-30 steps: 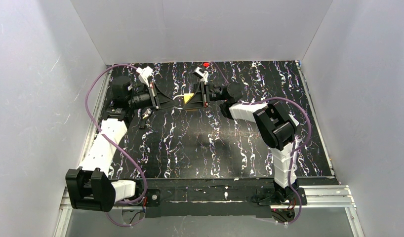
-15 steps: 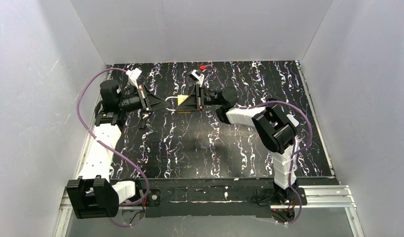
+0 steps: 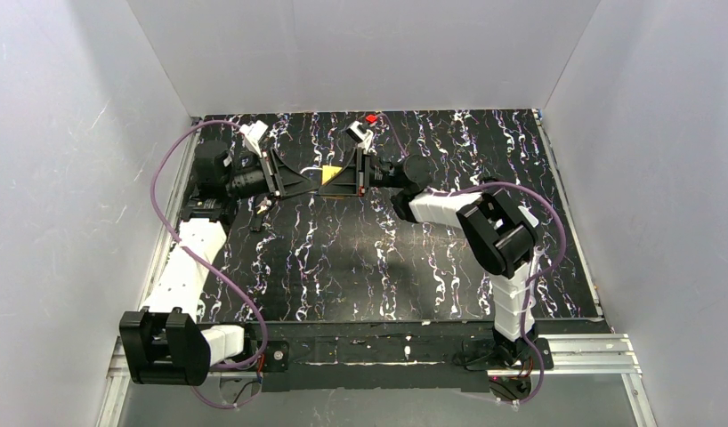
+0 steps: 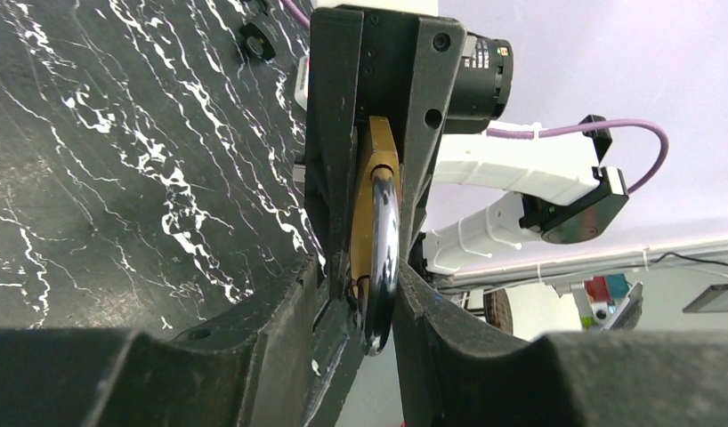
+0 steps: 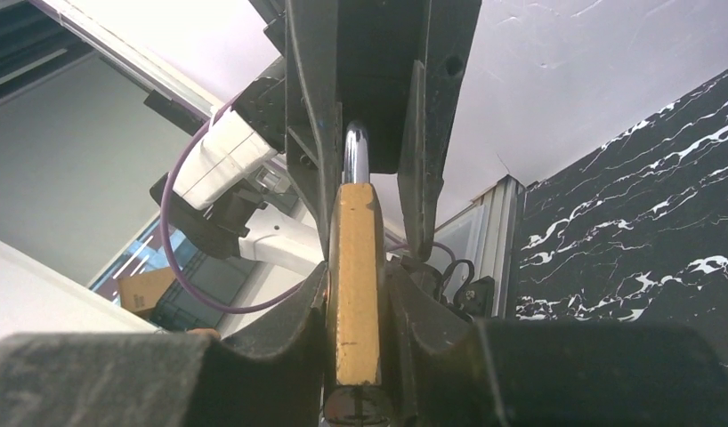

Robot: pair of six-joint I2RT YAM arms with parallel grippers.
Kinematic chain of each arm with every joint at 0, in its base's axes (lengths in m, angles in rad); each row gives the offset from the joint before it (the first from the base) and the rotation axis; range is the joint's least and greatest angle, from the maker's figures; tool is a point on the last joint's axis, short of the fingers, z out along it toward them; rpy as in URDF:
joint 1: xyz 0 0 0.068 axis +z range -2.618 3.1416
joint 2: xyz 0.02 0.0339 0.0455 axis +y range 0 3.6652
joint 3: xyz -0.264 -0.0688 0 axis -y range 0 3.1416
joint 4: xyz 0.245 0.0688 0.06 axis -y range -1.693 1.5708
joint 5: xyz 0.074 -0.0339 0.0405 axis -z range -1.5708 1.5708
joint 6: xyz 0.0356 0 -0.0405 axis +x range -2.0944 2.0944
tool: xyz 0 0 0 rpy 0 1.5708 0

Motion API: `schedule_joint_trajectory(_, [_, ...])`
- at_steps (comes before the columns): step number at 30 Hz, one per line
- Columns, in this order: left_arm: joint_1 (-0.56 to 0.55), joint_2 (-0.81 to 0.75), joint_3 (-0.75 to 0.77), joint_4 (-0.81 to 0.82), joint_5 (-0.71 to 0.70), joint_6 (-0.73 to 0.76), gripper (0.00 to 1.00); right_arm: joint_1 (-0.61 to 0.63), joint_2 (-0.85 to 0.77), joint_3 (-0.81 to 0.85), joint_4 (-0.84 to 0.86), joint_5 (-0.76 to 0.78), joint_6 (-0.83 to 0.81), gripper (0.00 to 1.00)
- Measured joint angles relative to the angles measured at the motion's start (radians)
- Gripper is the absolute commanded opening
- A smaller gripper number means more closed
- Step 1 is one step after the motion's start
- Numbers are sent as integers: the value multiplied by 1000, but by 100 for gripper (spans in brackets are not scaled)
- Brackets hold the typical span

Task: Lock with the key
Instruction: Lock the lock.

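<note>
black, white-veined marble-pattern table (image 3: 360, 258), white walls on three sides. both arms reach to its far half and meet tip to tip.

left gripper (image 3: 305, 181): closed to a narrow gap, fingers parted around the silver u-shaped steel shackle (image 4: 384, 253). right gripper (image 3: 344, 180): closed about as far, clamped on the flat faces of the small brass-gold rectangular padlock (image 3: 329, 174). the padlock hangs between the two sets of tips, off the table top and touching nothing else.

step in hand, my reading: lock held by the right gripper alone, left fingers in place, ready to seat the shackle. the next move likely calls for a straight push along the shackle legs, with the right grip kept square so the body does not twist out. the key work cannot start until a key is found.

views:
- top view gives the layout only, with the padlock as a yellow speck. it also shows a small red object (image 3: 371, 117) at the far edge and small dark bits (image 3: 264, 205) by the left arm, too small to name.
- left wrist shows the shackle edge-on, entering the body top. i cannot tell if both legs are seated.
- right wrist shows the body's narrow side and a silvery patch at its near end. i cannot tell whether that is the keyway or the key.
</note>
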Motion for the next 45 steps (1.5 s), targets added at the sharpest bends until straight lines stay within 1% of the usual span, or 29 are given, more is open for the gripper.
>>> schedule_joint_trajectory(1, [-8,1,0,0,-3,-1,31,0,-6,-5,1,-2,-7,1])
schedule_joint_trajectory(2, [-12,2,0,1,-3,-2,26,0,-13,-10,1,-2,-11,1])
schedule_joint_trajectory(3, [-13,2,0,2,-5,-3,20,0,-17,-13,2,-2,-15,1])
schedule_joint_trajectory(5, [-14,3,4,8,-2,-10,4,1,-24,-22,-2,2,-24,1])
schedule_joint_trajectory(6, [-19,3,8,11,2,-9,0,1,-26,-27,-4,3,-29,1])
schedule_joint_trajectory(7, [-21,3,11,14,2,-10,0,1,-26,-31,-5,7,-31,5])
schedule_joint_trajectory(8, [-22,5,14,15,3,1,0,1,-28,-37,-6,13,-26,16])
schedule_joint_trajectory(10, [-24,10,21,6,8,10,0,0,-34,-43,-6,13,-26,49])
schedule_joint_trajectory(11, [-24,11,26,-3,9,20,0,0,-36,-44,-6,13,-27,59])
schedule_joint_trajectory(13, [-25,10,38,-43,7,49,0,-6,-47,-52,-1,1,-30,70])
schedule_joint_trajectory(14, [-24,10,39,-61,6,64,0,-9,-58,-58,3,-7,-32,80])
schedule_joint_trajectory(15, [-24,10,40,-78,6,82,0,-12,-66,-60,2,-23,-34,85])
schedule_joint_trajectory(16, [-26,8,43,-93,7,98,0,-17,-77,-69,3,-39,-38,87])
schedule_joint_trajectory(18, [-28,2,49,-137,11,137,0,-39,-107,-91,6,-73,-57,88])
schedule_joint_trajectory(20, [-30,-4,53,-161,25,166,0,-72,-132,-108,11,-109,-78,83])
schedule_joint_trajectory(23, [-29,-18,61,-212,47,212,0,-132,-159,-137,28,-145,-100,74])
schedule_joint_trajectory(25, [-25,-21,66,-251,59,242,0,-164,-171,-156,35,-162,-105,65])
schedule_joint_trajectory(27, [-23,-21,66,-277,71,263,0,-190,-173,-171,42,-174,-94,60])
schedule_joint_trajectory(34, [-23,-21,71,-324,89,293,0,-179,-173,-180,47,-215,-35,58])
schedule_joint_trajectory(45, [-23,-21,74,-317,104,279,0,-157,-173,-192,48,-224,-29,51])
